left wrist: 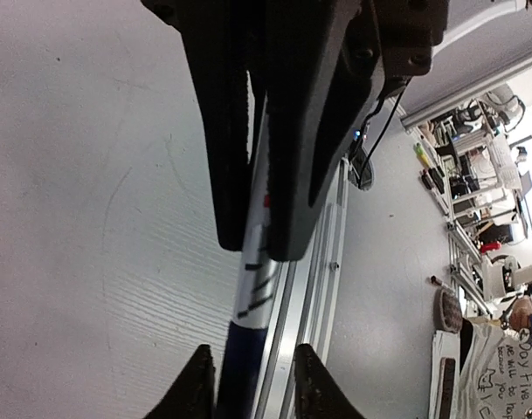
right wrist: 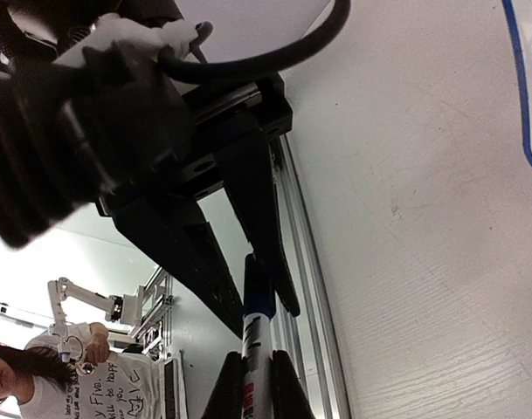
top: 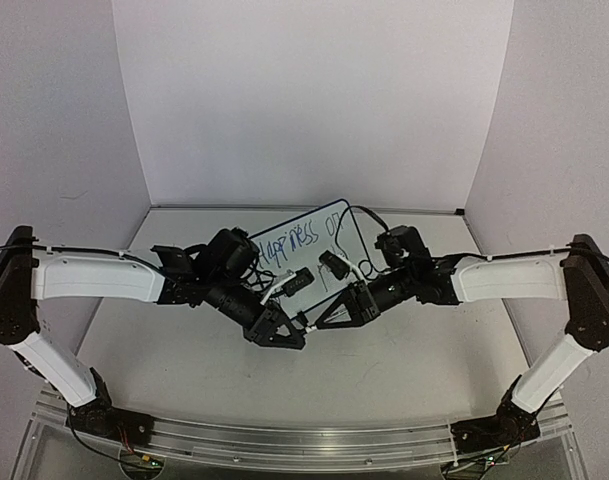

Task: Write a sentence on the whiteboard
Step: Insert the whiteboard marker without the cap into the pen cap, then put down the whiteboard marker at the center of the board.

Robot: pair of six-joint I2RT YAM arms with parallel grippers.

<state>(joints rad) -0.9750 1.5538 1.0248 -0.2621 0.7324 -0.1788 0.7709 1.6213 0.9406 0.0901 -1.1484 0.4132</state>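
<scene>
While the right tool (right wrist: 252, 388) is clenched on the marker pen (right wrist: 255, 336), the left tool (left wrist: 254, 388) has its fingers (left wrist: 311, 384) slightly parted around the pen's dark-blue end, with a gap showing on one side. Both meet low over the white wood-grain bench (top: 434, 340), not far from its aluminium rail (top: 314, 440). White backdrop panels (top: 314, 100) close off the back. The whiteboard (top: 306, 218) sits at mid-bench just beyond the tools, thin blue rim all round. The sentence (top: 302, 240) on it reads "Happiness on" in slanted dark-blue handwriting.
</scene>
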